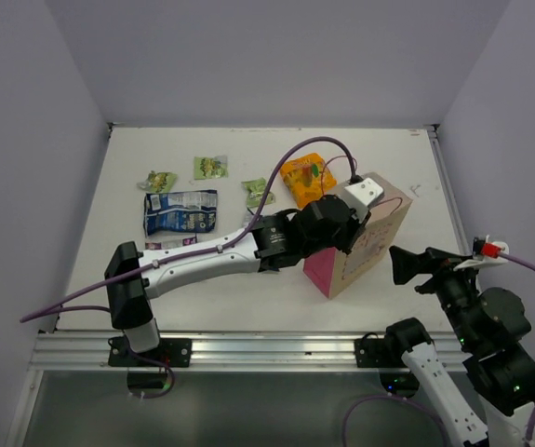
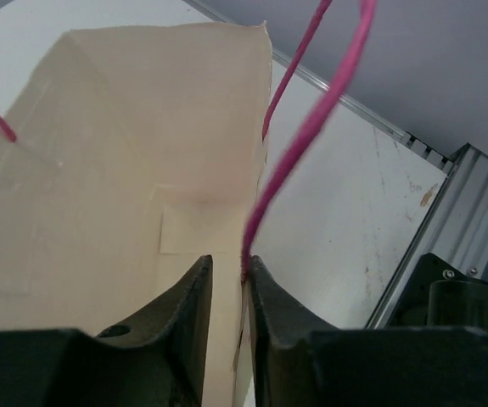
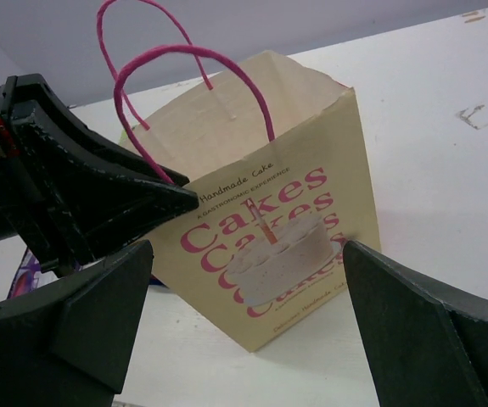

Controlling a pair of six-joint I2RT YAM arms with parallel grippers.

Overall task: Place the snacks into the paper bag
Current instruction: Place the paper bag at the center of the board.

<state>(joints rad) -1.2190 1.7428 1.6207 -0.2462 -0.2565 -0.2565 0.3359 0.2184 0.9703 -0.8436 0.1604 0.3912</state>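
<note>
Paper bag (image 1: 367, 244) stands upright on bench (image 1: 416, 168), right of centre, mouth open. Left jaws narrowly parted, straddling its rim beside a pink handle (image 2: 311, 127). Right jaws spread wide, just right of bag, not touching. Orange packet (image 1: 306, 177) lies behind bag; blue packet (image 1: 180, 212) and green packets (image 1: 210, 167) well left.

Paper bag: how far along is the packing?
Done: nothing confirmed; the left wrist view shows no packet in the visible part of the paper bag. In hand: the left gripper straddles the bag's rim beside a pink handle, jaws slightly apart; the right gripper faces the bag, open and empty. Left: the orange packet, a blue packet and three green packets lie on the table.
</note>
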